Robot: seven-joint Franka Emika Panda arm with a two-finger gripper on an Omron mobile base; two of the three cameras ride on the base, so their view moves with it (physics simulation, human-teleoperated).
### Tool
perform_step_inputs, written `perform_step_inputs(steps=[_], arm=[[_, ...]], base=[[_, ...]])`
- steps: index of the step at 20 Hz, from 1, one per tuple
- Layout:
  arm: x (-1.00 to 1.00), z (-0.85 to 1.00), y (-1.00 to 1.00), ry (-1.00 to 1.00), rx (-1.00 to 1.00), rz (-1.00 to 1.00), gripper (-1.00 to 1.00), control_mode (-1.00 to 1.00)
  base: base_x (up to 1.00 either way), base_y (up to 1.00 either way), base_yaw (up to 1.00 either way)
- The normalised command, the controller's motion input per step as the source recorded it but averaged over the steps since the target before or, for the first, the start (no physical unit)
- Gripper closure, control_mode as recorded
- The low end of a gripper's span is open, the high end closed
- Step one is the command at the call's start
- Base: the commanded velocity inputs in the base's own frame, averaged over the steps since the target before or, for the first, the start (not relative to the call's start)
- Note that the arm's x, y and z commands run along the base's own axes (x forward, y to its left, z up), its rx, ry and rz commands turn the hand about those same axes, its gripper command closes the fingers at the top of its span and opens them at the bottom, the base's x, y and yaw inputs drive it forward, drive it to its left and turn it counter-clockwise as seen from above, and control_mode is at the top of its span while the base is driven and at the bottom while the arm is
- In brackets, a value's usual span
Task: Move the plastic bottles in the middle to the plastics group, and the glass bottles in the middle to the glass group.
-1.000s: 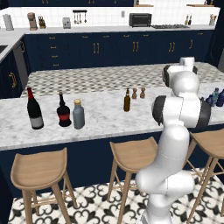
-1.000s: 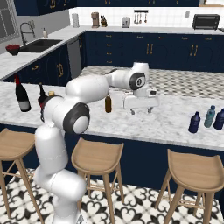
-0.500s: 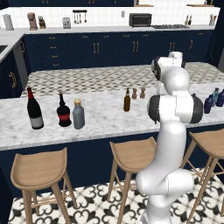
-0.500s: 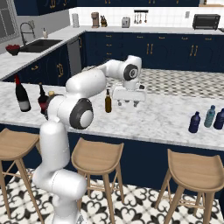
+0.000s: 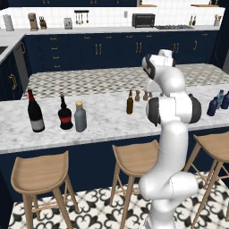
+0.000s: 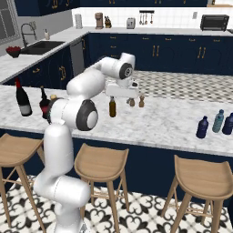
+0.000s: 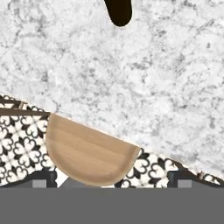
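Observation:
A slim amber-brown bottle (image 5: 129, 103) (image 6: 112, 107) stands alone mid-counter. My gripper (image 6: 122, 97) hangs open and empty just above and right of it; in the hand view its lower end is a dark shape (image 7: 119, 11) at the upper edge, ahead of the open gripper (image 7: 111, 179). At the left, the stout grey bottle with a tan cap (image 5: 80, 117) stands beside the squat red-labelled bottle (image 5: 65, 114) (image 6: 44, 103) and the tall wine bottle (image 5: 35, 112) (image 6: 22, 99). At the right end a dark navy bottle (image 6: 202, 127) (image 5: 213, 106) stands with a paler blue one (image 6: 218, 120) and another dark blue one (image 6: 228, 124).
Two small shakers (image 5: 141, 95) (image 6: 136, 100) stand just behind and right of the amber bottle. Wooden stools (image 5: 134, 159) (image 7: 89, 155) line the near side of the marble counter (image 5: 107, 123). A kitchen aisle and dark cabinets lie beyond it.
The arm has swung left along the counter from a little right of the amber bottle to close beside it. The jaws stayed open and empty; no bottle moved.

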Motion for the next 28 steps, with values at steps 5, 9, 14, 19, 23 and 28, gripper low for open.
perform_step_inputs(steps=[5,9,14,19,23,28], arm=[[0.31,-0.19,0.52,-0.32,0.00,-0.01,-1.00,-1.00],[0.16,-0.14,0.36,-0.20,0.00,-0.11,-1.00,-1.00],[0.26,-0.13,0.38,-0.05,0.00,-0.26,-1.00,-1.00],[0.27,-0.17,0.35,-0.10,0.00,-0.30,-1.00,-1.00],[0.32,-0.14,0.07,-0.13,-0.08,-0.11,-1.00,-1.00],[0.37,-0.10,0.04,-0.09,-0.03,-0.13,-1.00,-1.00]], base=[[0.00,0.00,0.00],[0.00,0.00,0.00],[0.00,0.00,0.00],[0.00,0.00,0.00],[0.00,0.00,0.00],[0.00,0.00,0.00]])
